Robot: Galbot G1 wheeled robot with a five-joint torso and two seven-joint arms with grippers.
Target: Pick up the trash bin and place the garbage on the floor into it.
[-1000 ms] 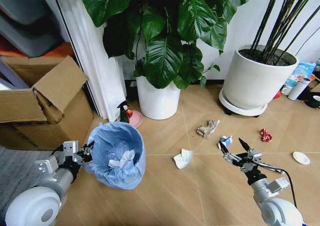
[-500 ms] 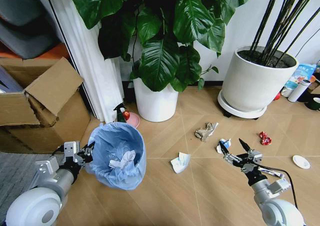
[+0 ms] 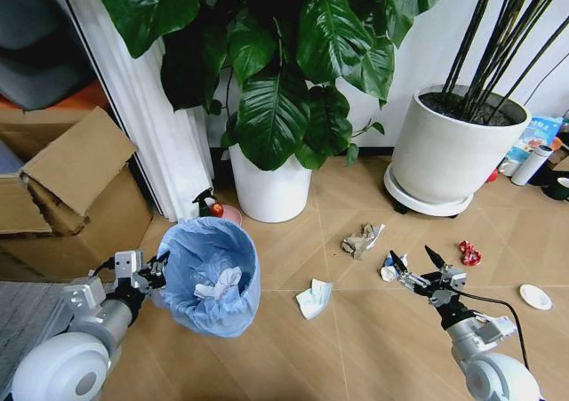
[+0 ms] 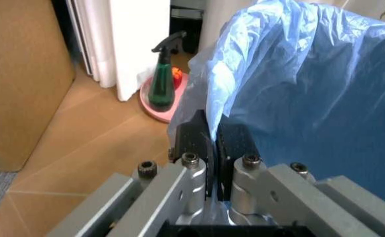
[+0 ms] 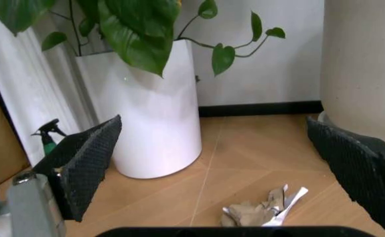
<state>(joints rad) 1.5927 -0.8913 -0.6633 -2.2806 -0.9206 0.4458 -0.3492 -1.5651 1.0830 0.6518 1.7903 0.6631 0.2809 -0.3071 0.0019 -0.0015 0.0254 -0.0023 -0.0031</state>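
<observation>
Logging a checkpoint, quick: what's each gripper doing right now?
Left gripper: shut on the bin's blue bag rim.
Right gripper: open, holding nothing, above the floor near the scraps.

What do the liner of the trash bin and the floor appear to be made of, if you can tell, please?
The liner of the trash bin, pinched in the shut left gripper, looks like thin light-blue plastic film: translucent, glossy and crinkled into folds. The floor looks like tan wood or wood-look laminate: chevron planks with thin seams and a smooth, low sheen. Which of the two it is cannot be told.
</observation>
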